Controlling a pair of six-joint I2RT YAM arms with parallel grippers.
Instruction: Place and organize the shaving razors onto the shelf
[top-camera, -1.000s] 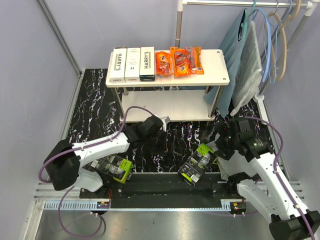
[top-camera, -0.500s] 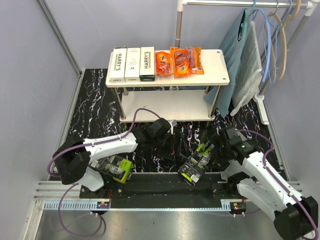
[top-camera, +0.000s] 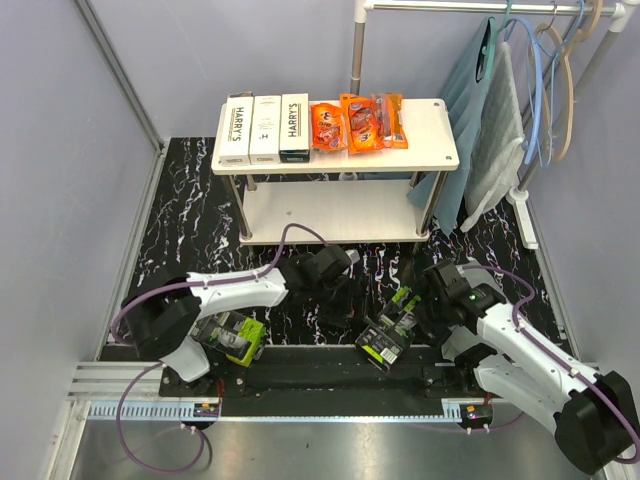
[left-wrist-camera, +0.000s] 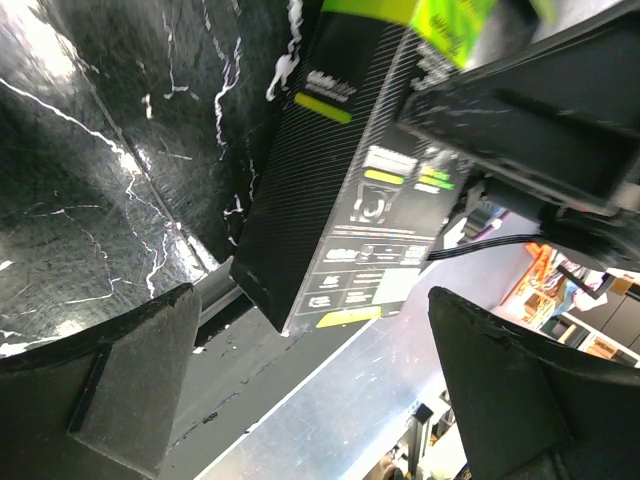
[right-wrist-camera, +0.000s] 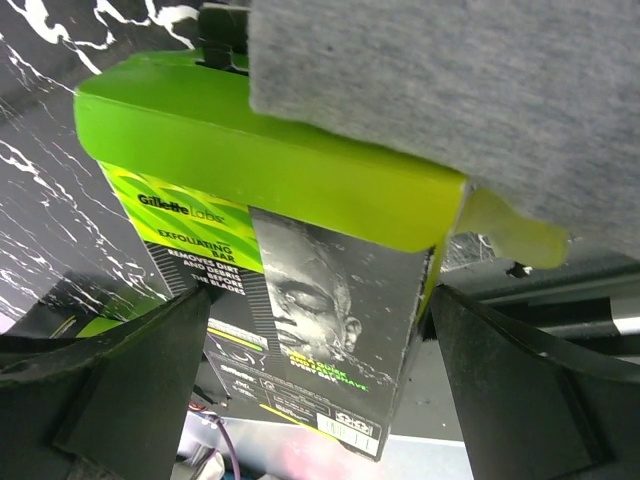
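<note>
Side pack: a black-and-lime blister pack lies on the tabletop by the left arm's base, well to the left of the left tool. Nobody's on it.
Middle pack: the other black-and-lime one is right under the right tool, its long axis slanting from near-left to far-right.
Right tool: fingers spread all the way, straddling the middle pack and gripping nothing. Can't tell if the pads touch it.
Left tool: also wide open and empty, looking at the same pack from its far-left side.
Who's closer: the right arm, I'd say.
Shelf: far beyond both tools. White HARRY'S boxes and orange packs sit side by side on top.
</note>
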